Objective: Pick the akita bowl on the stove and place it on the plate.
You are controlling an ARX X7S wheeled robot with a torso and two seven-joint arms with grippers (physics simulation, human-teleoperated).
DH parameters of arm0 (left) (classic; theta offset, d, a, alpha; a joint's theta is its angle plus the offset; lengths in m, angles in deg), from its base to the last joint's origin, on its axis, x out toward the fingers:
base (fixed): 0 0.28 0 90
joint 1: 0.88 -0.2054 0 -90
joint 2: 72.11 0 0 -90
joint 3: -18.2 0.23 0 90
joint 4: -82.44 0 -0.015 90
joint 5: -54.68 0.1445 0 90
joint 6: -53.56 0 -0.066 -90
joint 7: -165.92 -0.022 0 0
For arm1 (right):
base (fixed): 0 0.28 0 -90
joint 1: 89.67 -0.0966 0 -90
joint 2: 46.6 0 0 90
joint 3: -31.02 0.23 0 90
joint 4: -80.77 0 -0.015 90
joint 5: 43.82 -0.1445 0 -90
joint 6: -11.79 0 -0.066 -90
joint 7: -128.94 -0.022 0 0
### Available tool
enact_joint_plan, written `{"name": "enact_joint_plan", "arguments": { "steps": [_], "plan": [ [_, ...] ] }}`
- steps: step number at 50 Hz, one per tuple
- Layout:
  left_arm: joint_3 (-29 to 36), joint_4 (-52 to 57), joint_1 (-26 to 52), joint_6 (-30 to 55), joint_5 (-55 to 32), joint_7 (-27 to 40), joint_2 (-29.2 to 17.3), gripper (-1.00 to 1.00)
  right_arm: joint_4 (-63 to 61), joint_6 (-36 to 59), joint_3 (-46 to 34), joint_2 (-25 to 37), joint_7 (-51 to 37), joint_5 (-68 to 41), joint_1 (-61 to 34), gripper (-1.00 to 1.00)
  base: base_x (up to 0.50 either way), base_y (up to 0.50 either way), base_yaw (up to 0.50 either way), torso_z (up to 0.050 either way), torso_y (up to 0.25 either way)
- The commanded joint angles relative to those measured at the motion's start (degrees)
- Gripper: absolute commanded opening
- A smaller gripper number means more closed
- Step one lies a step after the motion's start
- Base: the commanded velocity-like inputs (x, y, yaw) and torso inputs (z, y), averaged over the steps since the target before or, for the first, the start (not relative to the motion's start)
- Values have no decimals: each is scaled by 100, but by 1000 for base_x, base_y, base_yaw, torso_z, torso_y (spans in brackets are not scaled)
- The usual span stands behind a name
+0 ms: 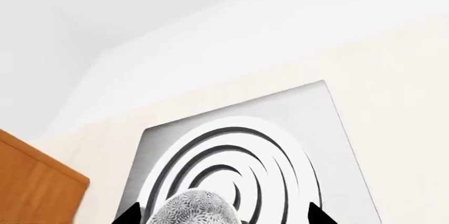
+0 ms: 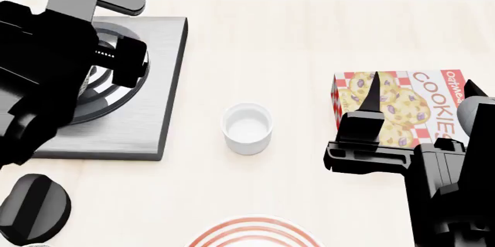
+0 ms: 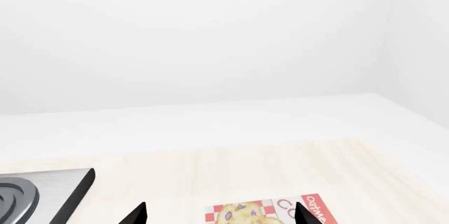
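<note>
The akita bowl [image 1: 191, 209], white with a dense grey floral speckle, sits on the stove [image 1: 281, 124], a grey slab with raised concentric rings. My left gripper [image 1: 224, 216] is open, its two black fingertips [image 1: 130, 215] on either side of the bowl and apart from it. In the head view my left arm [image 2: 46, 67] covers the bowl and part of the stove [image 2: 159, 84]. The plate [image 2: 252, 236], white with red rings, shows at the near table edge. My right gripper [image 2: 421, 84] hangs open over the cookie box, holding nothing.
A plain white cup [image 2: 247, 128] stands between stove and plate. The Oatmeal Cookies box [image 2: 402, 108] lies at the right, also seen as the cookie box [image 3: 263, 213]. The round black knob [image 2: 35, 206] sits near the stove's front. An orange wooden panel [image 1: 35, 182] stands beside the stove.
</note>
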Motion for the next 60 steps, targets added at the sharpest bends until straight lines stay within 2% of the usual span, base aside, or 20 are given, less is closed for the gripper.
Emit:
{"name": "enact_joint_plan", "arguments": {
  "steps": [1,32,60],
  "plan": [
    [189,34,-38,122,37,-26,-34,100,9,-15,-4,19,-36,-44,4,100,0,0,0,0,0],
    [166,-399,-73,-95,86,112,-74,100,33,-60,-15,70,-132,-161,17,100,0,0,0,0,0],
    [144,-295,-230,44,-29,166,-126,100,55,-102,-26,116,-219,-265,28,100,0,0,0,0,0]
  ]
}}
